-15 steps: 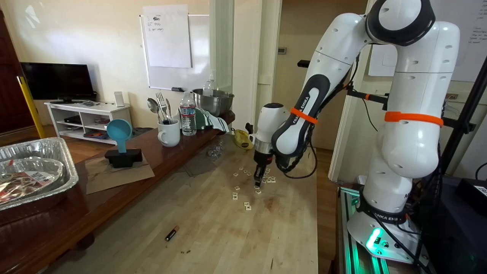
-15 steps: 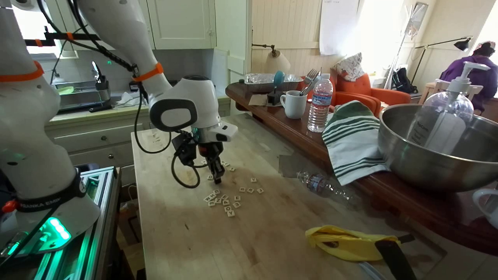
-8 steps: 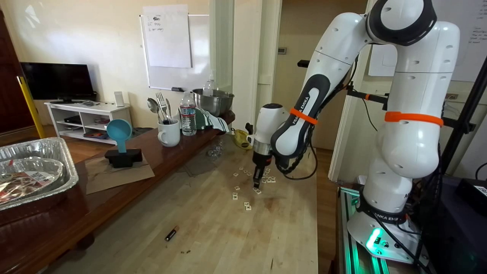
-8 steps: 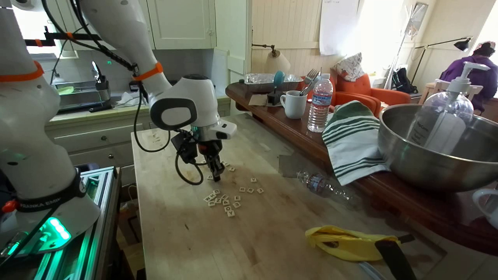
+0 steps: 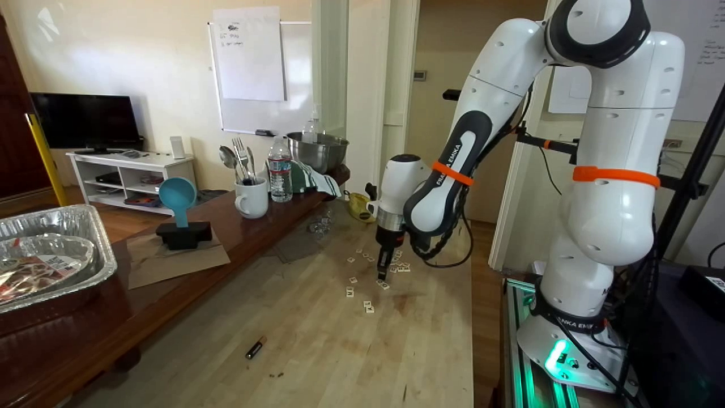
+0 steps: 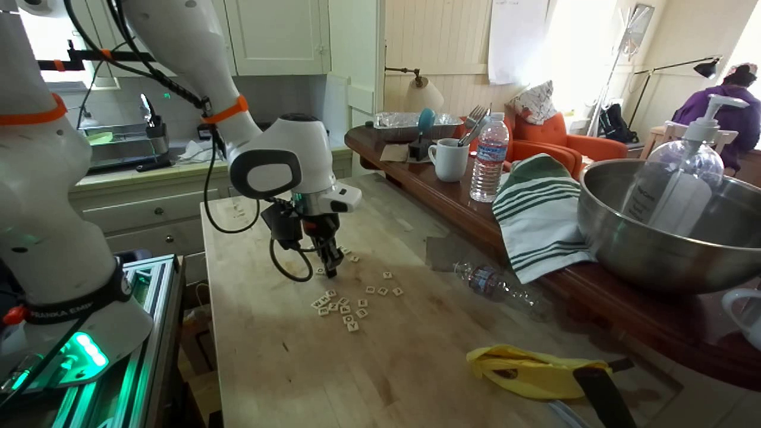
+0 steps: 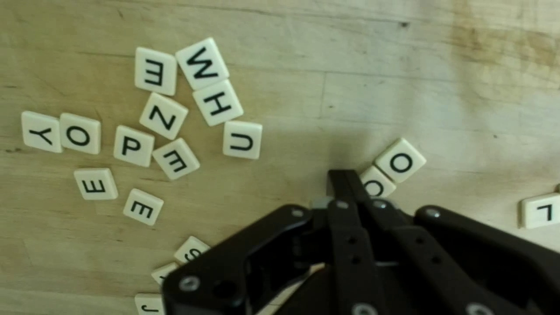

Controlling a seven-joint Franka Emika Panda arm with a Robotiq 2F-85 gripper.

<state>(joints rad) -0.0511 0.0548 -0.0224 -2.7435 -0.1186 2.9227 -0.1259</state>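
Tool (image 7: 344,176), both jaws together, just beside two adjoining letter tiles (image 7: 392,166)

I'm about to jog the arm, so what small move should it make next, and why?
Perhaps a short, slow sideways nudge against the nearer O tile: the gripper is shut, so it can push but not pinch, and in the wrist view it stands close beside that tile, partly hiding it. The other O tile lies against it, so both might shift together.

The gripper (image 7: 344,175) partly hides a lettered tile (image 7: 378,183).
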